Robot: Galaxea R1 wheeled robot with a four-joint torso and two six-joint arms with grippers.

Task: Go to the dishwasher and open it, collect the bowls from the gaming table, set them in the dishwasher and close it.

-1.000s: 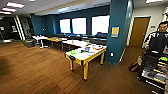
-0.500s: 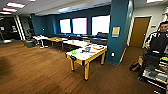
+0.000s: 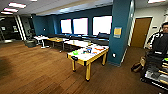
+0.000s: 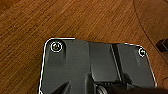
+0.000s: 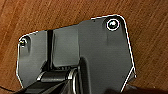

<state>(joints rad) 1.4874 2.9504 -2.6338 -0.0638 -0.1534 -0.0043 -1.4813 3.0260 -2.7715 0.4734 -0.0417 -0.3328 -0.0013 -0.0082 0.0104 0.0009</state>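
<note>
gaming table (image 3: 87,56) ahead across wood floor (image 3: 37,72), green bowl (image 3: 75,52) on it

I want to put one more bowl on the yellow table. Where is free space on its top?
The yellow table has bare top along its near right edge, toward the front corner leg. The middle and far end are crowded: a green item at the near left and colourful items behind.

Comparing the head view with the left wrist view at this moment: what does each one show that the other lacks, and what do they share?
Head view alone: a yellow-legged table with a green item and other bits on top, bright windows, a teal pillar, a brown door, and a person at the right edge. Left wrist view alone: the robot's dark plate, seen close from above. Both share the brown wood-grain floor.
</note>
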